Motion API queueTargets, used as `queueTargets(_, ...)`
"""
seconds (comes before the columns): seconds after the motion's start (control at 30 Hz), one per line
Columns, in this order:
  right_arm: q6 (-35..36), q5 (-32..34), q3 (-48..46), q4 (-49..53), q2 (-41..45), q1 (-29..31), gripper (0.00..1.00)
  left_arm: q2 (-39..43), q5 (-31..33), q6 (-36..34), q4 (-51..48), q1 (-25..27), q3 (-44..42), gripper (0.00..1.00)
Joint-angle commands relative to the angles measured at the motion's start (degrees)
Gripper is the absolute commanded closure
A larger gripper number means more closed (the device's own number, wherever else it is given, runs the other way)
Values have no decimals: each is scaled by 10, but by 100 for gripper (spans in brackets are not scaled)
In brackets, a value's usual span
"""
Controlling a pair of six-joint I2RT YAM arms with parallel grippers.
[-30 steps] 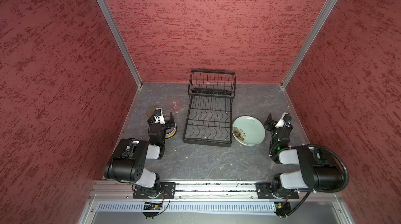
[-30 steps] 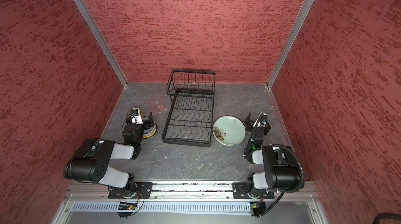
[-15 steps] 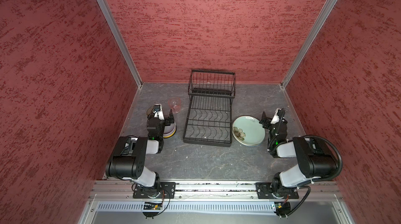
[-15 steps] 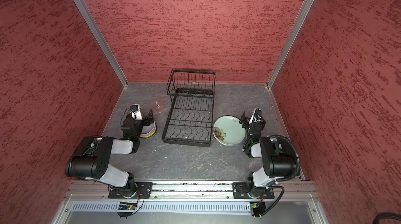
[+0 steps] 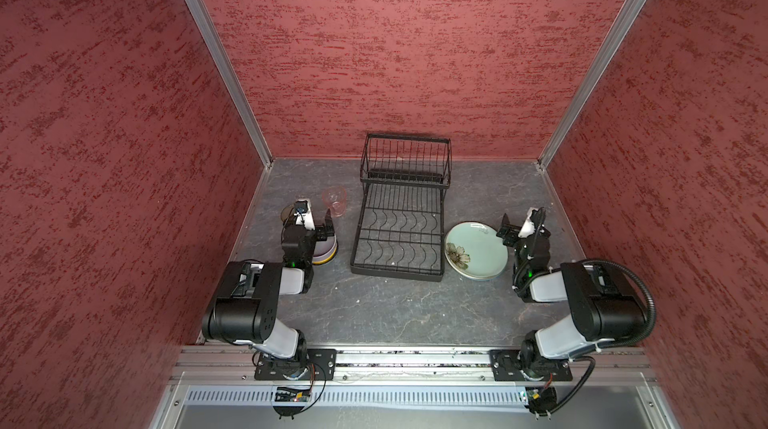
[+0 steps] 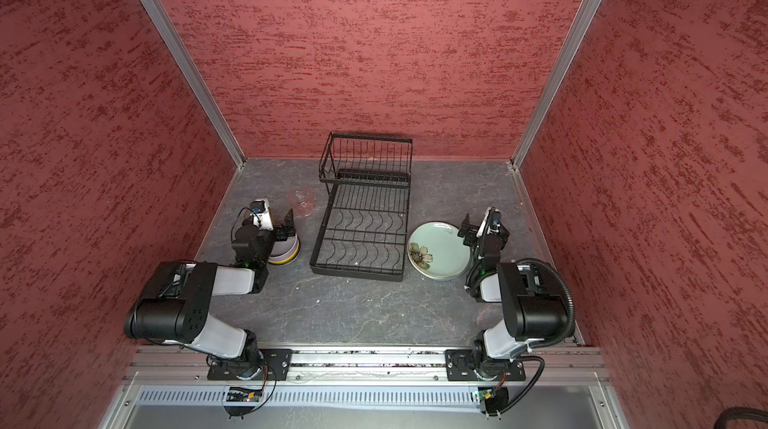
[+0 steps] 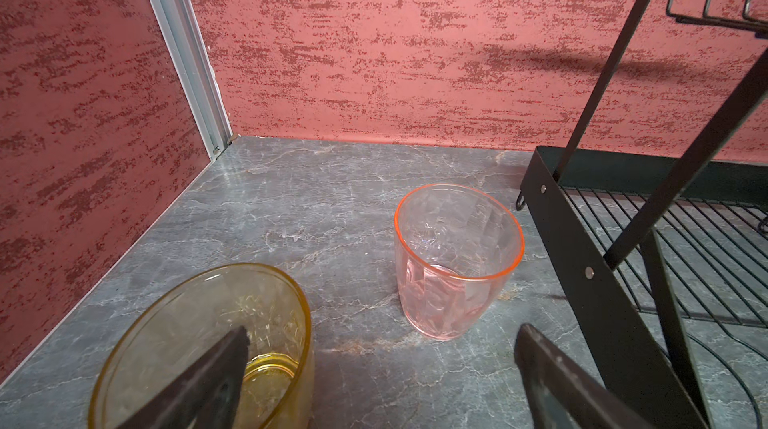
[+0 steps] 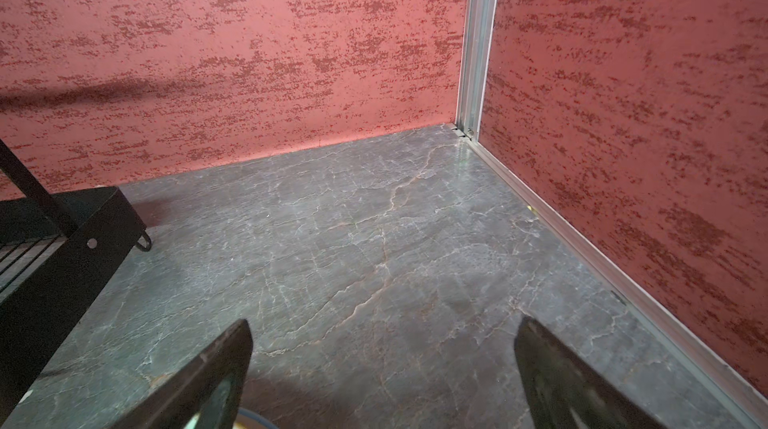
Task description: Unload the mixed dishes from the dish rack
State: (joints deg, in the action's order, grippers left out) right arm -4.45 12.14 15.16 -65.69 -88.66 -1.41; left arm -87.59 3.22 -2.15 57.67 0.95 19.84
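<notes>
Looks done: empty dish rack [image 5: 399, 236], plates [image 5: 478, 250] toward table's [image 5: 395, 310] right edge, bowls [image 5: 328, 250] toward left; left gripper [image 7: 382, 331], right gripper [image 8: 384, 325] wide, empty.

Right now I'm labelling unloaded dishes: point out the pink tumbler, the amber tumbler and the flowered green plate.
pink tumbler [image 7: 449, 302], left wrist view, on its outer wall.
amber tumbler [image 7: 199, 314], left wrist view, on its inner wall.
flowered green plate [image 5: 482, 248], in a top view, on its bare centre.

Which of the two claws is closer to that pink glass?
Left. The left gripper hovers just beside the pink tumbler; the right gripper is across the dish rack.
</notes>
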Motion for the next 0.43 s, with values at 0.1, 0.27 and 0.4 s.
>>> queueTargets(0.1, 13, -8, 4, -12, 2, -3, 1, -4, -10, 4, -32, -3, 2, 1)
queueTargets(0.27, 13, -7, 4, -12, 2, -3, 1, -4, -24, 7, -48, -9, 11, 0)
queueTargets(0.4, 14, -7, 4, -12, 2, -3, 1, -4, -29, 9, -53, -12, 14, 0)
